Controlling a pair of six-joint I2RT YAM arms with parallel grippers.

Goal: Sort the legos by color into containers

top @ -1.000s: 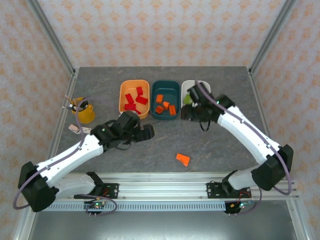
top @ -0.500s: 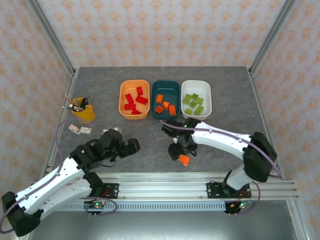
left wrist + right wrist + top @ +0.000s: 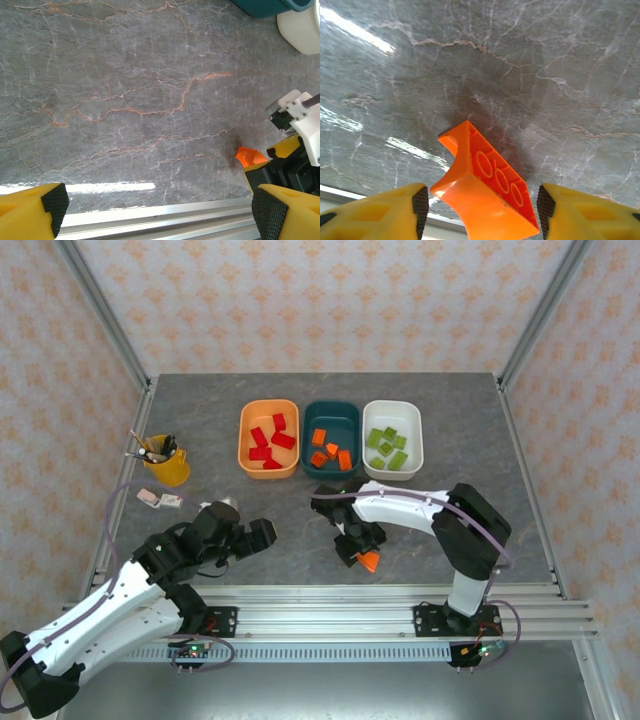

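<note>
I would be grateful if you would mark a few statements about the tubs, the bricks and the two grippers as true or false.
1. The white tub holds the yellow-green bricks. True.
2. The light orange tub holds the orange bricks. False: it holds the red bricks; the orange ones lie in the dark teal tub.
3. One orange brick lies on the table, between the fingers of the right gripper. True.
4. The left gripper is shut on a brick. False: its jaws stand wide open over bare table, with nothing between them.
</note>
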